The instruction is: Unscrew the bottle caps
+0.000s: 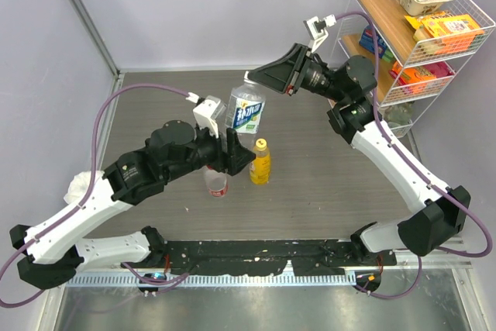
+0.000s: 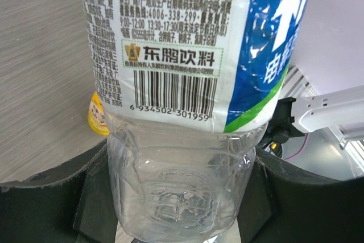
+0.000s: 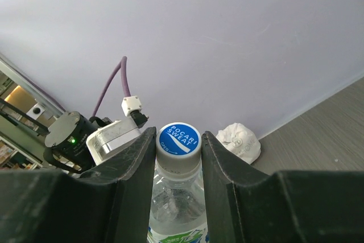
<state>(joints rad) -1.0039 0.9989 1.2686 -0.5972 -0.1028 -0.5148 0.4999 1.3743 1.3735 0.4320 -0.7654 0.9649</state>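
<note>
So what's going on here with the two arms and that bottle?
The left gripper holds the clear blue-labelled bottle by its lower part. The right gripper is shut on its blue-and-white cap, which sits on the neck. The yellow bottle and the red-labelled bottle stand on the table, neither one held.

Behind blue-label bottle point(image 2: 170, 55), yellow bottle point(image 2: 98, 119) mostly hidden.
</note>
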